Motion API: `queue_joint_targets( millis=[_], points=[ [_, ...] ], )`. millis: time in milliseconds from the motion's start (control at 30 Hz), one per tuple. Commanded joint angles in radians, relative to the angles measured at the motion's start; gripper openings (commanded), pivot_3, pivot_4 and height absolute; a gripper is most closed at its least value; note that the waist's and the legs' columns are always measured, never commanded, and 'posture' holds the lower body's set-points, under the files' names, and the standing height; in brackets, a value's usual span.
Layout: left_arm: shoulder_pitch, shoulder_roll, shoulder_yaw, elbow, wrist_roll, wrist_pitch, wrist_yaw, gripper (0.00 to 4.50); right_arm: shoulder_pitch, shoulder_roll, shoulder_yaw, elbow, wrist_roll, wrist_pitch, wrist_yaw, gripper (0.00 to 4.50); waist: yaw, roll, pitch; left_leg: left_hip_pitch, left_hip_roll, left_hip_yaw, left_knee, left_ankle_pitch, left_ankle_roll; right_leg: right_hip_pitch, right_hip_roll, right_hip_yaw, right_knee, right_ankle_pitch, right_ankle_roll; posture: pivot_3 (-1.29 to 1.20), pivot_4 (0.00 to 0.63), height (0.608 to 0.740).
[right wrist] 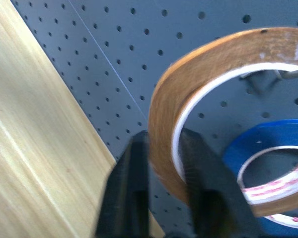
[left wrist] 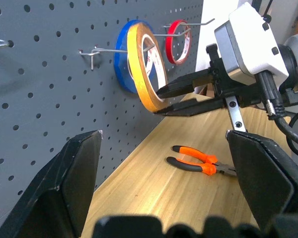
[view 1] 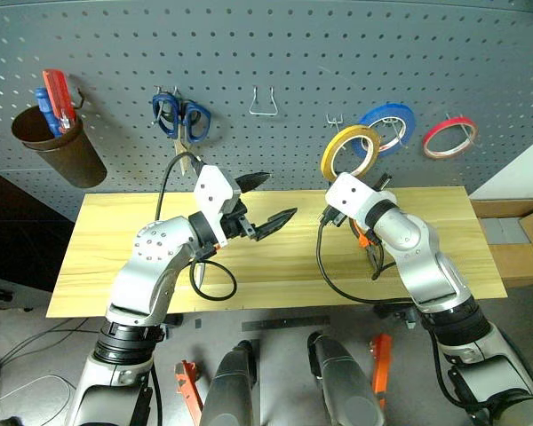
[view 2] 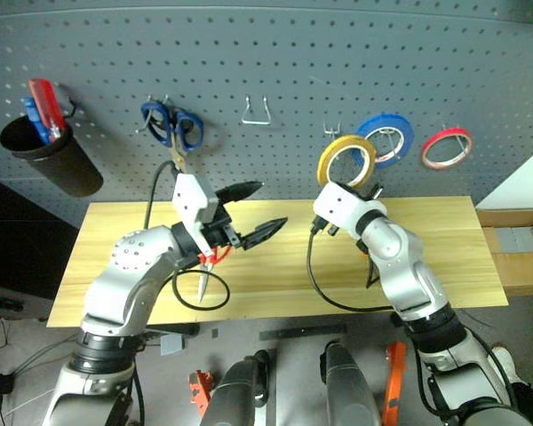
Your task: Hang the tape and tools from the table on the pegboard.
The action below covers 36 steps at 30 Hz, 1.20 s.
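Tape [view 1: 348, 151], the yellow ring, hangs against the pegboard [view 1: 275, 53] with its upper edge over a metal hook, just beside the blue tape ring [view 1: 389, 124]; the red tape ring [view 1: 450, 137] hangs further right. Right gripper [left wrist: 164, 99] has one finger [right wrist: 131, 198] on each side of the yellow ring's lower wall, and whether they press it or have let go I cannot tell. Left gripper [view 1: 266, 202] hovers over the counter [view 1: 115, 266] with fingers spread wide, empty. Orange-and-black pliers [left wrist: 201, 162] lie on the counter beneath the right gripper. Red-handled scissors [view 2: 209, 260] lie under the left gripper. Blue-handled scissors [view 1: 182, 117] hang on the pegboard.
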Motion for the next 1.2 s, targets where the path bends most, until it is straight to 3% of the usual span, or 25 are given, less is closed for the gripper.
queue_joint_targets(
  millis=[33, 133, 233, 300, 400, 500, 700, 1200],
  points=[
    [-0.001, 0.007, -0.006, 0.006, 0.02, -0.04, -0.013, 4.3, 0.06, 0.012, -0.038, -0.113, 0.015, 0.045, 0.009, 2.03, 0.0, 0.0, 0.0, 0.0, 0.0, 0.0, 0.0, 0.0, 0.0, 0.0, 0.0, 0.0, 0.0, 0.0, 0.0, -0.12, 0.304, 0.74],
    [0.001, 0.023, -0.005, 0.035, 0.034, -0.054, -0.027, 4.3, 0.138, 0.073, -0.087, -0.206, 0.067, 0.172, 0.019, 2.97, 0.0, 0.0, 0.0, 0.0, 0.0, 0.0, 0.0, 0.0, 0.0, 0.0, 0.0, 0.0, 0.0, 0.0, 0.0, -0.13, 0.307, 0.74],
    [-0.014, 0.063, 0.019, 0.107, 0.033, -0.046, -0.062, 4.3, 0.238, 0.235, -0.198, -0.312, 0.136, 0.467, -0.02, 4.05, 0.0, 0.0, -0.001, 0.0, 0.001, -0.002, 0.0, 0.0, 0.0, 0.0, 0.0, -0.001, 0.001, 0.0, 0.0, -0.13, 0.31, 0.74],
    [-0.023, 0.093, 0.014, 0.145, 0.048, -0.061, -0.089, 4.3, 0.239, 0.298, -0.241, -0.319, 0.144, 0.598, -0.048, 4.46, -0.003, 0.001, -0.001, 0.0, 0.001, -0.003, 0.0, 0.0, 0.0, 0.0, 0.001, 0.0, 0.002, 0.0, 0.0, -0.14, 0.311, 0.74],
    [-0.03, 0.117, 0.001, 0.182, 0.066, -0.081, -0.114, 4.3, 0.195, 0.312, -0.251, -0.287, 0.123, 0.744, -0.091, 4.46, -0.004, 0.001, -0.001, 0.001, 0.0, -0.003, 0.002, 0.0, 0.0, -0.001, 0.0, 0.002, 0.002, 0.0, -0.001, -0.14, 0.311, 0.74],
    [-0.031, 0.134, -0.019, 0.201, 0.087, -0.11, -0.151, 4.3, 0.124, 0.344, -0.325, -0.166, 0.179, 0.77, -0.119, 4.46, -0.005, 0.001, -0.001, 0.001, 0.001, -0.002, 0.003, 0.0, 0.0, -0.001, 0.001, 0.002, 0.002, 0.0, -0.001, -0.14, 0.309, 0.74],
    [-0.01, 0.137, -0.042, 0.179, 0.103, -0.12, -0.185, 4.3, 0.014, 0.314, -0.414, 0.142, 0.247, 0.679, -0.172, 4.46, -0.004, 0.001, -0.001, 0.001, 0.0, 0.001, 0.0, 0.0, 0.0, -0.001, 0.0, 0.001, 0.002, 0.0, -0.001, -0.13, 0.305, 0.74],
    [0.015, 0.139, -0.033, 0.165, 0.111, -0.121, -0.174, 4.3, -0.191, 0.217, -0.487, 0.758, 0.366, 0.422, -0.254, 4.46, -0.004, 0.0, -0.002, 0.0, 0.0, 0.002, 0.0, 0.0, 0.0, -0.001, 0.0, 0.001, 0.002, 0.001, -0.001, -0.1, 0.299, 0.74]
  ],
)
